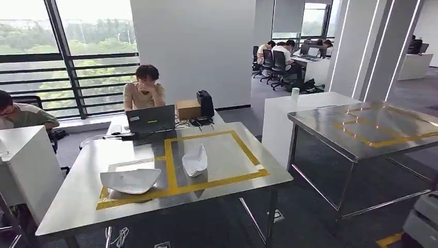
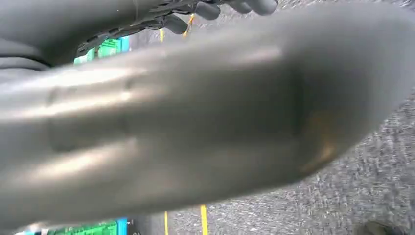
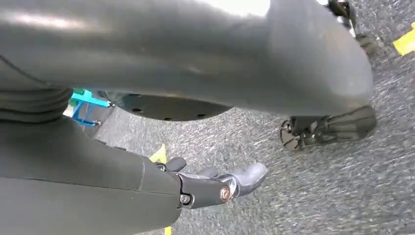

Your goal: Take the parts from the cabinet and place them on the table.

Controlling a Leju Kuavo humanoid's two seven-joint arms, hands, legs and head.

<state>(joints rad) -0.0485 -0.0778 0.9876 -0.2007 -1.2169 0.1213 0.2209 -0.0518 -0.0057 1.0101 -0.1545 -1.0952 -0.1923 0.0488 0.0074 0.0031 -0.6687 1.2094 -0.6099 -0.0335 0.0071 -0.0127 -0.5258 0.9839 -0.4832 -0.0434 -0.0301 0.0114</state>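
Two white shell-shaped parts lie on the near steel table (image 1: 77,201). One part (image 1: 130,180) is at the left edge of the yellow tape frame and the other part (image 1: 195,159) is inside it. My right hand (image 3: 215,185) hangs over the grey carpet with its fingers loosely apart and nothing in them. My left hand (image 2: 220,9) also hangs low, with its dark fingers stretched out loosely and nothing seen in them.
A second steel table (image 1: 320,124) with yellow tape stands to the right, with a carpet aisle between. A person with a laptop (image 1: 151,119) sits behind the near table. A white cabinet (image 1: 28,165) stands at left. A green crate (image 2: 110,47) and yellow floor tape (image 2: 203,220) lie below.
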